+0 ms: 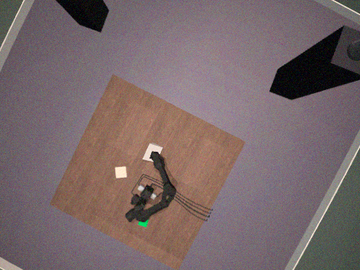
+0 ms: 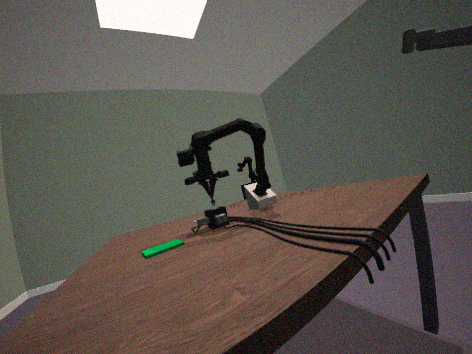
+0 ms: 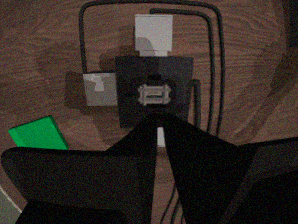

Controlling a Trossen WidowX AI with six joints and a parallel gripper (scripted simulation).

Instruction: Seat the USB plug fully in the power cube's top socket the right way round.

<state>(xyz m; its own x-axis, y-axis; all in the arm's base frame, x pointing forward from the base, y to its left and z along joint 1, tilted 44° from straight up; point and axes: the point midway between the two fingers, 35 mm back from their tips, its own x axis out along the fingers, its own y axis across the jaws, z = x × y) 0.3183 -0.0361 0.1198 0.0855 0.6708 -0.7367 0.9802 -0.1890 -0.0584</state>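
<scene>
The end effector point(image 3: 160, 137) points straight down with its two dark fingers drawn nearly together, clamped on a thin pale piece, the USB plug point(image 3: 160, 137), which shows as a light sliver in the narrow gap between their tips. In the exterior view the end effector point(image 2: 212, 200) hangs just above the power cube point(image 2: 217, 217), its tips apart from the cube's top.

Directly below the tips, in the wrist view, sits the dark power cube point(image 3: 154, 90), and in the middle of its top face is the light-rimmed USB socket point(image 3: 154, 94). The plug is lifted out of that socket, held above it.

A pale block point(image 3: 154, 34) lies beyond the cube and a grey one point(image 3: 99, 88) touches its left side. Black cables point(image 2: 310, 231) run from the cube across the wooden counter point(image 2: 240, 280) and droop over its edge. A green flat bar point(image 2: 162, 248) lies on the counter, left of and nearer than the end effector.
</scene>
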